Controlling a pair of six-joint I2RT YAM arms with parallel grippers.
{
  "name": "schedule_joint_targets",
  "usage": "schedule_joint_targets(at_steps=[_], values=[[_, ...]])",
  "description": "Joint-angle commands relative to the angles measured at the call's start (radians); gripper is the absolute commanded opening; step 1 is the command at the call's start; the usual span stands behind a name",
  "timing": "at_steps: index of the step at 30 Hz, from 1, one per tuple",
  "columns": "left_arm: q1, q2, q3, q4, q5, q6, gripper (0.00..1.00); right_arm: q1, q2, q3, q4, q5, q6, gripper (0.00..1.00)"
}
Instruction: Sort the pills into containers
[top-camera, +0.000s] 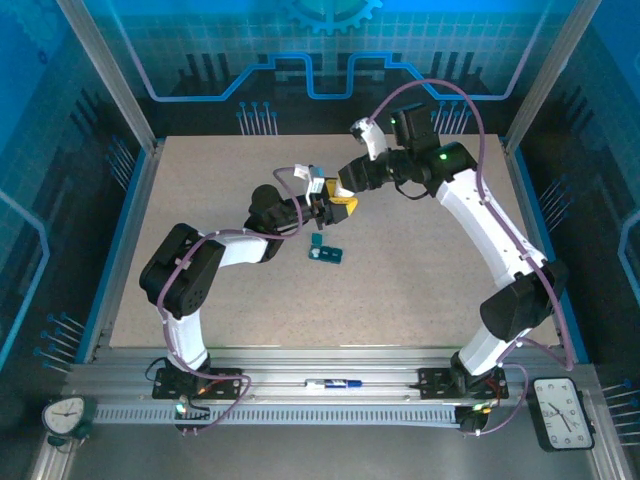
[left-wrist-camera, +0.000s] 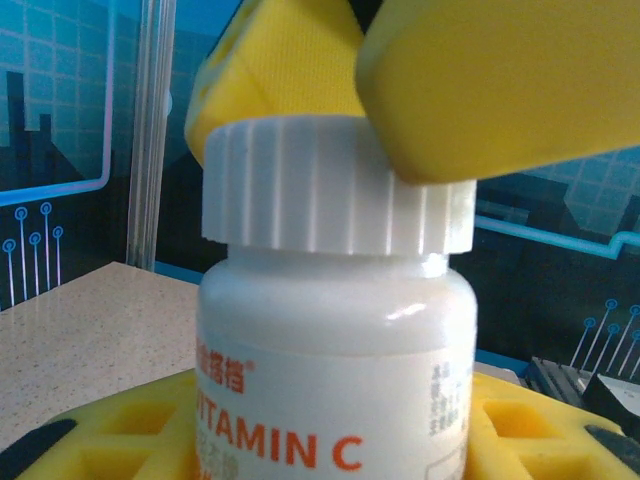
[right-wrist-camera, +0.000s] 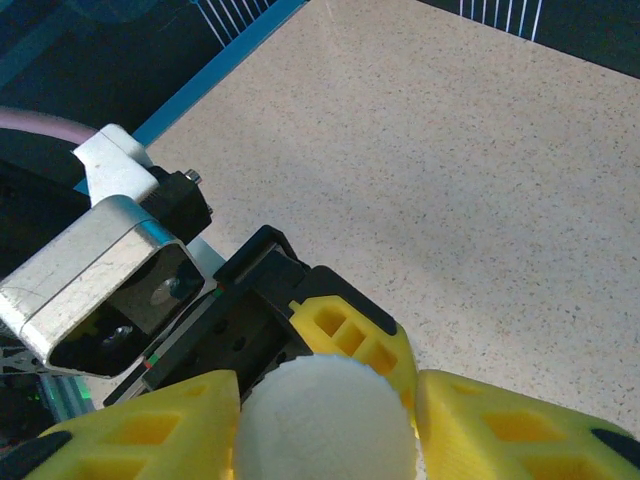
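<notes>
My right pincer (right-wrist-camera: 326, 395) is clamped on the white ribbed plastic cap (left-wrist-camera: 320, 185) of the white Vitamin C bottle (left-wrist-camera: 330, 340). My left pincer (left-wrist-camera: 330, 445) grips the bottle's body. The small dark teal plastic pill box (top-camera: 327, 254) lies on the speckled beige table (top-camera: 420, 260), just beside my left pincer.

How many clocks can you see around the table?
2. A round clock sits at the near left corner, and a dark square clock at the near right corner. More could lie outside the view.

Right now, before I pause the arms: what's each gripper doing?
Left gripper: closed on the bottle.
Right gripper: closed on the cap.
</notes>
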Motion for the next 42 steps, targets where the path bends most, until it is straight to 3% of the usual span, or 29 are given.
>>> schedule_joint_targets(at_steps=[1, 4, 8, 13, 21, 30, 36, 42], values=[[-0.004, -0.022, 0.021, 0.046, 0.005, 0.001, 0.00, 0.022, -0.002, -0.039, -0.003, 0.057, 0.031, 0.47], [-0.004, -0.024, 0.024, 0.047, 0.004, 0.001, 0.00, 0.057, -0.032, -0.119, 0.059, 0.152, 0.141, 0.43], [-0.003, -0.023, 0.027, 0.048, 0.000, 0.002, 0.00, 0.134, -0.117, -0.290, 0.197, 0.398, 0.384, 0.39], [-0.003, -0.021, 0.029, 0.050, -0.002, 0.000, 0.00, 0.193, -0.171, -0.401, 0.331, 0.501, 0.514, 0.39], [-0.004, -0.013, 0.030, 0.053, -0.003, 0.001, 0.00, 0.168, -0.145, -0.296, 0.247, 0.460, 0.473, 0.48], [-0.004, -0.011, 0.023, 0.059, -0.003, 0.000, 0.00, 0.078, -0.186, -0.199, 0.210, 0.272, 0.386, 0.75], [-0.003, -0.015, 0.015, 0.065, 0.000, 0.000, 0.00, 0.011, -0.158, -0.166, 0.198, 0.006, 0.234, 0.77], [-0.003, -0.021, 0.016, 0.058, 0.003, 0.000, 0.00, 0.010, -0.083, -0.068, 0.063, 0.064, 0.058, 0.78]])
